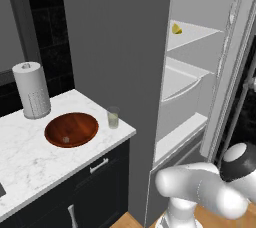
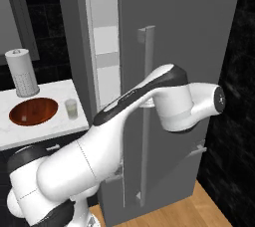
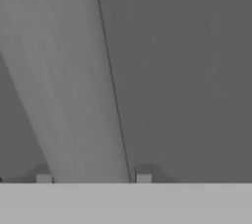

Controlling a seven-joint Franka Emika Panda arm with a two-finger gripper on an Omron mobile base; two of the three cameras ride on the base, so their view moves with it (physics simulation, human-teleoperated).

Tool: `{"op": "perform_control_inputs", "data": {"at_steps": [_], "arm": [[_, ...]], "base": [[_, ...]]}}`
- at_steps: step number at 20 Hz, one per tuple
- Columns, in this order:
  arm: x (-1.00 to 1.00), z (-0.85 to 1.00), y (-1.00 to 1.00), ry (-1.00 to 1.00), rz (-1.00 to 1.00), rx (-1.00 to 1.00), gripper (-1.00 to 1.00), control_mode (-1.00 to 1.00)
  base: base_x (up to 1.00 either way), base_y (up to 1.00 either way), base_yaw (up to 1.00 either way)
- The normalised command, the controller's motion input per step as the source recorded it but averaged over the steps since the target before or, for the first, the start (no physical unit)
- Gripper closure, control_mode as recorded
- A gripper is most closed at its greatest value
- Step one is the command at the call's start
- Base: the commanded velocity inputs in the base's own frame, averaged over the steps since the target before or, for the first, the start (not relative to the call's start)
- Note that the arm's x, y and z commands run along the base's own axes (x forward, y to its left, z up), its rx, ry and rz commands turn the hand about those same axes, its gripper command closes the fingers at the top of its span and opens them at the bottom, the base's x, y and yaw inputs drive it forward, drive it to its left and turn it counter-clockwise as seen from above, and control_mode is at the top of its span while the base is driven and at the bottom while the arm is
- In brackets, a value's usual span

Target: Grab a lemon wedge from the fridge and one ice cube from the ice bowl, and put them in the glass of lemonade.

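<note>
The gripper (image 3: 93, 179) is seen in the hand view with its fingertips (image 3: 44, 179) straddling the handle (image 3: 74, 95), which runs lengthwise away from them; whether it is gripped cannot be told. Beyond the door (image 1: 227, 77), which stands open, the wedge (image 1: 176, 29) is found on the upper shelf (image 1: 200, 34) of the fridge (image 2: 199, 17), tiny and bright yellow. It is judged to lie behind the door from the gripper.

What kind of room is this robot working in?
A kitchen, rendered rather than real. A tall grey fridge stands with its door open, a lemon wedge on a shelf inside. Beside it, a marble counter over dark cabinets holds a paper-towel roll, a wooden ice bowl and a glass of lemonade.
</note>
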Motion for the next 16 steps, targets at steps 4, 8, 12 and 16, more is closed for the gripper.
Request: {"op": "perform_control_inputs", "data": {"at_steps": [4, 8, 12, 16], "arm": [[-0.92, 0.09, -0.32, -0.16, -0.08, 0.01, 1.0, -1.0], [-0.89, 0.62, 0.16, -0.19, 0.0, -0.01, 1.0, -1.0], [-0.6, 1.0, 0.16, -0.24, -0.1, -0.03, 1.0, -1.0], [-0.55, 1.0, 0.32, -0.21, -0.14, -0.06, 1.0, -1.0]], "base": [[0.0, 0.0, 0.0], [0.0, 0.0, 0.0], [0.0, 0.0, 0.0], [0.0, 0.0, 0.0]]}}
